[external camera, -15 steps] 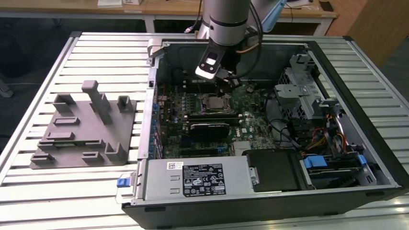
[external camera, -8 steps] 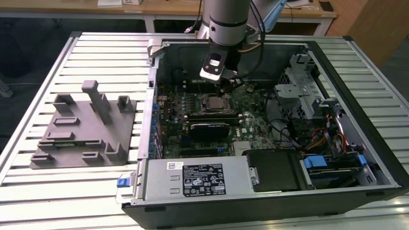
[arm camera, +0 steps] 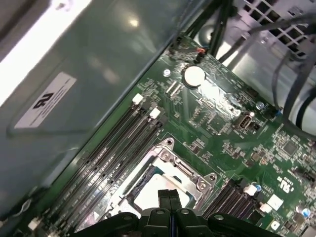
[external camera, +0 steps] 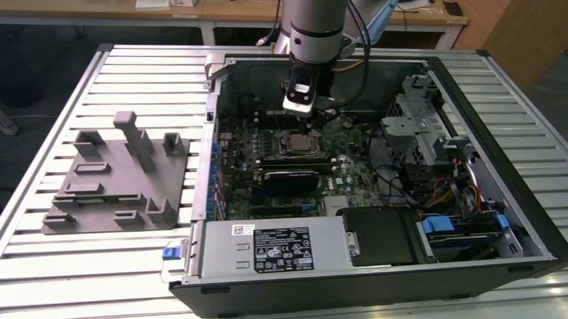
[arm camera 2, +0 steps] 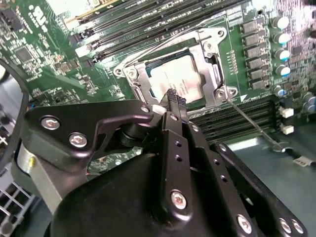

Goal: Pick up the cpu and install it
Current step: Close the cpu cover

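Black bolted hand (arm camera 2: pixel 172 97) closest to the lens in both wrist views, fingers pressed together into one narrow tip, hanging just above the middle of a silver metal socket frame (arm camera 2: pixel 211 49). Seated flat inside that frame: the small square cpu (arm camera 2: pixel 174 74) with its pale silver-grey top, tip of the hand near it, contact impossible to judge. Thin metal lever (arm camera 2: pixel 253 124) slanting away from one corner of the frame across the green motherboard (arm camera 2: pixel 59 54). Rows of long black memory slots (arm camera 2: pixel 148 19) alongside the socket. Round silver coin battery (arm camera: pixel 193 76) farther off on the board in the first wrist view.

From the exterior view: silver robot arm (external camera: pixel 317 20) reaching down from the upper centre of the frame into an open black computer case (external camera: pixel 501 113), laid on its side on a ribbed aluminium counter (external camera: pixel 116 279). Grey moulded plastic fixture (external camera: pixel 116 186) with upright blocks at the exterior view's left, just beside the case. Labelled silver power-supply box (external camera: pixel 266 247) along the case's lower edge.
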Controlling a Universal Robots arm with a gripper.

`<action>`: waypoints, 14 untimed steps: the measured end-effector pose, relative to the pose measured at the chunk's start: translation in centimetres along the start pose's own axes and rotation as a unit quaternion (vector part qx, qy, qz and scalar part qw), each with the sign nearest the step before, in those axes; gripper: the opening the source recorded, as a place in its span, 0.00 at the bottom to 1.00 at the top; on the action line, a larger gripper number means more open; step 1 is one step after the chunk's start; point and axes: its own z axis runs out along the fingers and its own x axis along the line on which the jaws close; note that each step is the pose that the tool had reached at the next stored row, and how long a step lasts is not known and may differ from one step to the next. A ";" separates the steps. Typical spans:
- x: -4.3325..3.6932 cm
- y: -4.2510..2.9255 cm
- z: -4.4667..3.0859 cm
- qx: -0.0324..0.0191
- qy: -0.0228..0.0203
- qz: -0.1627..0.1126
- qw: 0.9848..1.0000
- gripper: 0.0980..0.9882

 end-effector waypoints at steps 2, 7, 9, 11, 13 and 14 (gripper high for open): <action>0.02 -0.02 0.00 0.000 0.000 -0.012 1.000 0.01; 0.09 -0.11 0.00 0.000 0.000 -0.038 0.999 0.01; 0.13 -0.17 -0.01 0.001 0.000 -0.047 0.999 0.01; 0.18 -0.23 -0.01 0.001 0.000 -0.057 0.998 0.01; 0.22 -0.28 -0.01 0.001 0.000 -0.066 0.998 0.01; 0.25 -0.31 0.00 0.001 0.000 -0.071 0.998 0.01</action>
